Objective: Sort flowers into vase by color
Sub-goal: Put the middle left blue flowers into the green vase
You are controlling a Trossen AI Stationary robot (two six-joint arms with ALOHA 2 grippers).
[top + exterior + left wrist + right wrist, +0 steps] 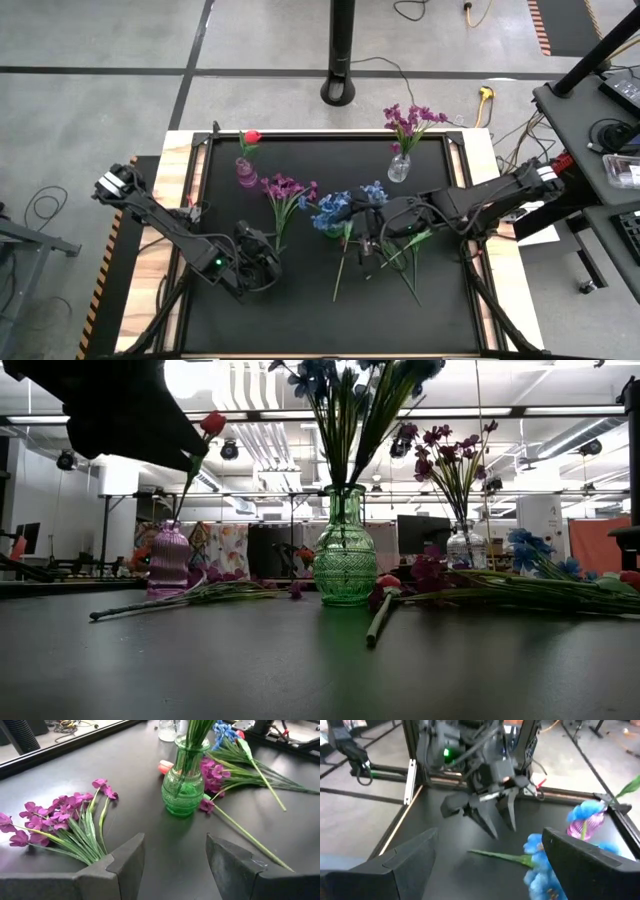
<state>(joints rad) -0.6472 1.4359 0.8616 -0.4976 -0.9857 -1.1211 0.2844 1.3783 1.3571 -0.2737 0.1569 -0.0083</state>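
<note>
Black jointed arms, white bands near shoulders, green LED on left wrist.

A black mat (300, 310) is laid over the table, whose pale wood edge (165, 200) is seen at the left and right sides. A green glass vase (345, 565), embossed with a diamond pattern, is filled with blue blooms (335, 208) on green stems. A pink ribbed vase (168, 560) near the far left corner is topped by a red tulip bud (252, 136). A clear vase (399, 168) near the far right corner is filled with purple-magenta sprays (410, 120). More magenta sprays (55, 815) with green leaves are seen lying on the mat. Both arms are dark, with a green light (217, 264) on the left arm.
</note>
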